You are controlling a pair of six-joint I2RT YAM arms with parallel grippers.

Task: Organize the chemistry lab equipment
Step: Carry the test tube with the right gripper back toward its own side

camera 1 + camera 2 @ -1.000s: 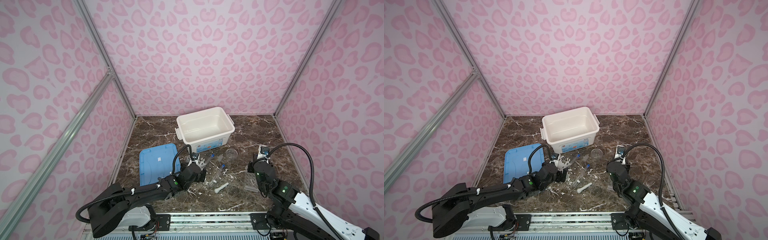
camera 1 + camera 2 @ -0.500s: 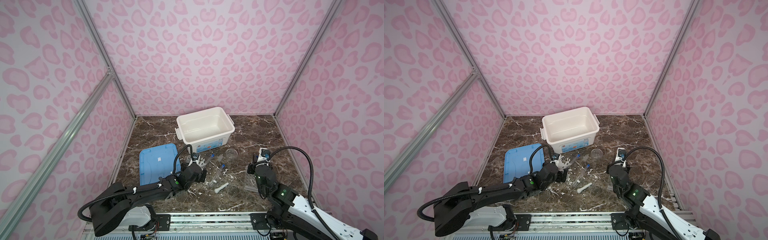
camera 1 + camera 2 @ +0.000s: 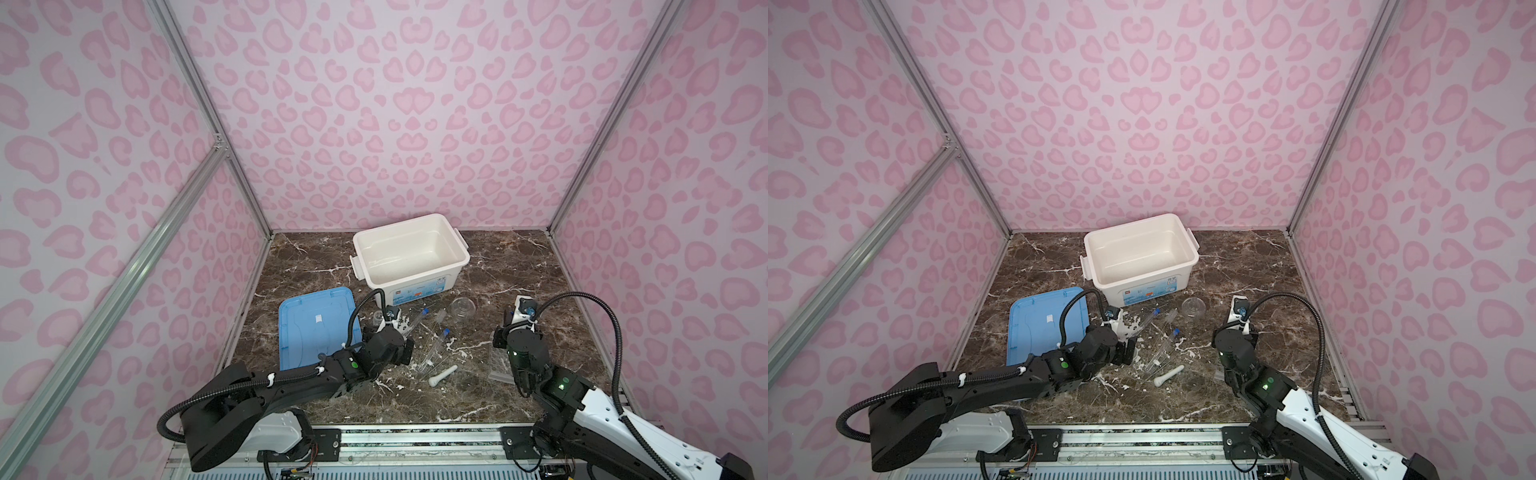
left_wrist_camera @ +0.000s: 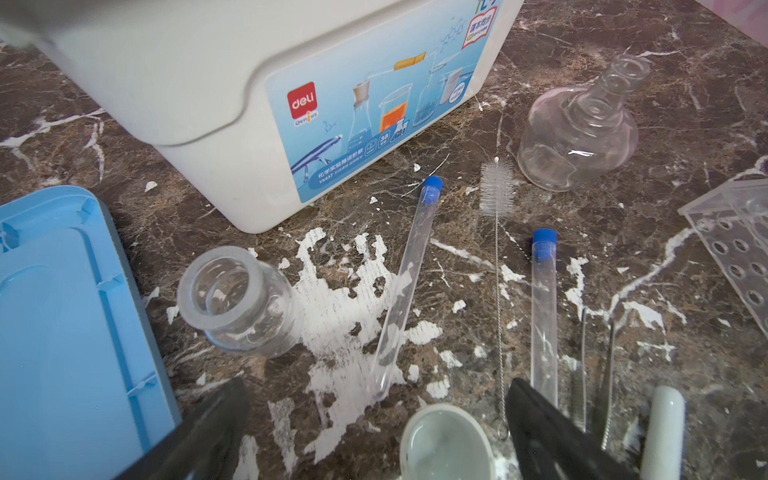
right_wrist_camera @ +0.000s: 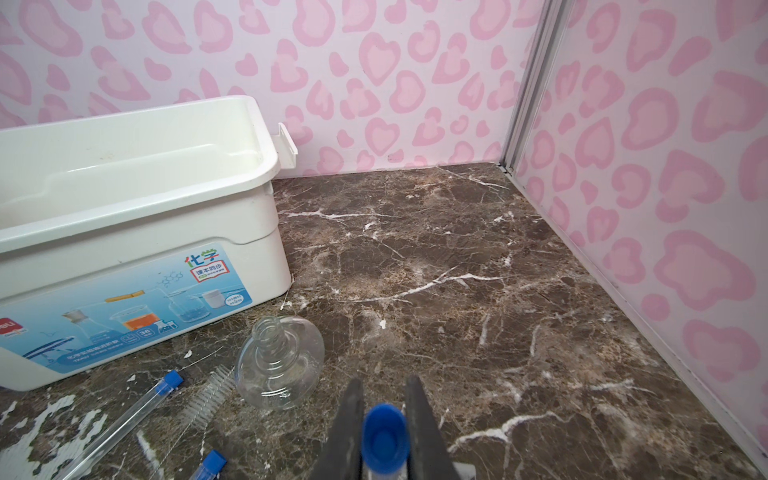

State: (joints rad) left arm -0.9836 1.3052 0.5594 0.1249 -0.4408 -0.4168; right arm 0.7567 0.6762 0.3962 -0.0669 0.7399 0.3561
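Test tube (image 5: 383, 440) in right hand (image 5: 384, 388), bin (image 5: 257, 216) open

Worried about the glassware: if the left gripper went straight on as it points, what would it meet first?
Most likely the small white mortar bowl, between the open jaws of the left gripper; a blue-capped test tube lies just beyond. Depth is unclear.

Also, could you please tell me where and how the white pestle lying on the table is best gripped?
Probably mid-shaft on the white pestle, coming down from above with the jaws across its length. It lies flat and slanted on the table, thicker end nearer the robot, so the slim straight shaft gives parallel sides. The tweezers lie close beside it, so avoid them.
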